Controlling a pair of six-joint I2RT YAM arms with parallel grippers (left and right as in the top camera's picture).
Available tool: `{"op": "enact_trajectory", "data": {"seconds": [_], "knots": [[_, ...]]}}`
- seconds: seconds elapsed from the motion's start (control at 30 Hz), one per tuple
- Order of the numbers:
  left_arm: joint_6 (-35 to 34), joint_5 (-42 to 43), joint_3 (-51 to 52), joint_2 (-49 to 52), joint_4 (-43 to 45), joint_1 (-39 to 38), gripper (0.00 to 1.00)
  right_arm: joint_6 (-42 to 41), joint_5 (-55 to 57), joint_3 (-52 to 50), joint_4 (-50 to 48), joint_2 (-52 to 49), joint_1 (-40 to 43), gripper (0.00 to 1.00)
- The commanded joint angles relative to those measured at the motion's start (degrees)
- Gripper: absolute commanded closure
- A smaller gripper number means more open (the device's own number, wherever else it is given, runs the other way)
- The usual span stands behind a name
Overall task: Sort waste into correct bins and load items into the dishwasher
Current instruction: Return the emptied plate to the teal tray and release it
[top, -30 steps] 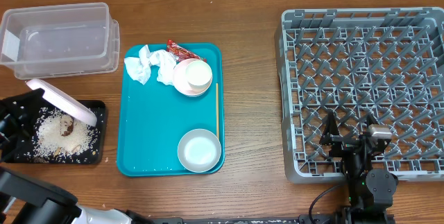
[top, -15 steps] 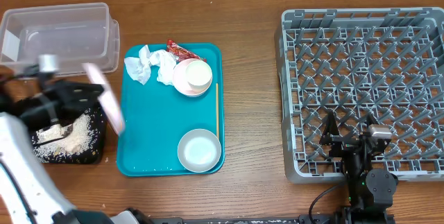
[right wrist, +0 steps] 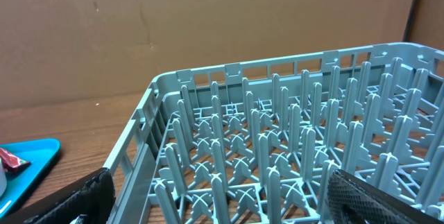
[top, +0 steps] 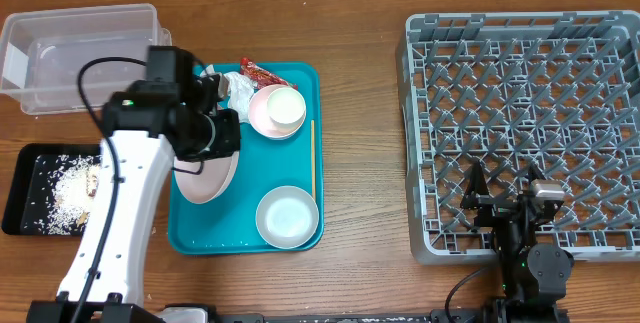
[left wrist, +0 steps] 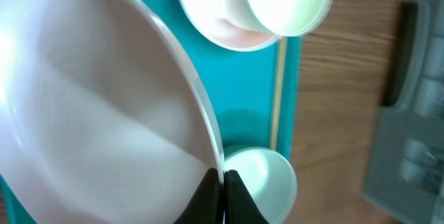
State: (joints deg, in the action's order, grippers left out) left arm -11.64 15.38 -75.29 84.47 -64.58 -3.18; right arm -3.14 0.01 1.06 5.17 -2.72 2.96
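My left gripper [top: 205,153] [left wrist: 222,196] is shut on the rim of a pink plate [top: 208,178] [left wrist: 90,113] and holds it over the left part of the teal tray [top: 240,233]. On the tray lie a white bowl [top: 287,216] [left wrist: 267,179], a white cup on a pink saucer [top: 278,110] [left wrist: 277,2], crumpled white tissues [top: 205,93], a red wrapper [top: 255,71] and a wooden chopstick [top: 312,158] [left wrist: 277,92]. My right gripper [top: 503,195] is open and empty at the near edge of the grey dishwasher rack [top: 520,43] [right wrist: 277,113].
A clear plastic bin [top: 85,58] stands at the back left. A black tray with rice and food scraps [top: 60,193] sits at the left edge. Bare wooden table lies between the teal tray and the rack.
My left arm has swung right from the black tray, carrying the pink plate, now over the teal tray. The right arm has not moved.
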Motion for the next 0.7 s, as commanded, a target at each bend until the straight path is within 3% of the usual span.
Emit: {"op": "enact_trajectory", "data": {"seconds": [0.0, 0.2, 0.27, 0.3, 0.67], "knots": [[-6.82, -8.02, 2.82, 1.44, 3.43, -2.73, 0.96, 0.17, -0.15, -0.59, -0.33, 0.50, 0.11, 0.00], [-6.84, -7.96, 6.32, 4.09, 9.33, -5.05, 0.93, 0.15, -0.15, -0.59, -0.33, 0.50, 0.11, 0.00], [-6.84, -7.87, 6.34, 5.05, 9.77, -5.27, 0.37, 0.15, -0.15, -0.59, -0.33, 0.50, 0.11, 0.00], [-6.82, -7.89, 6.34, 5.09, 9.75, -5.27, 0.32, 0.17, -0.15, -0.59, -0.35, 0.50, 0.11, 0.00], [-6.84, -16.41, -8.39, 4.98, 4.37, -3.82, 0.28, 0.15, -0.15, -0.59, -0.35, 0.50, 0.11, 0.00]]}}
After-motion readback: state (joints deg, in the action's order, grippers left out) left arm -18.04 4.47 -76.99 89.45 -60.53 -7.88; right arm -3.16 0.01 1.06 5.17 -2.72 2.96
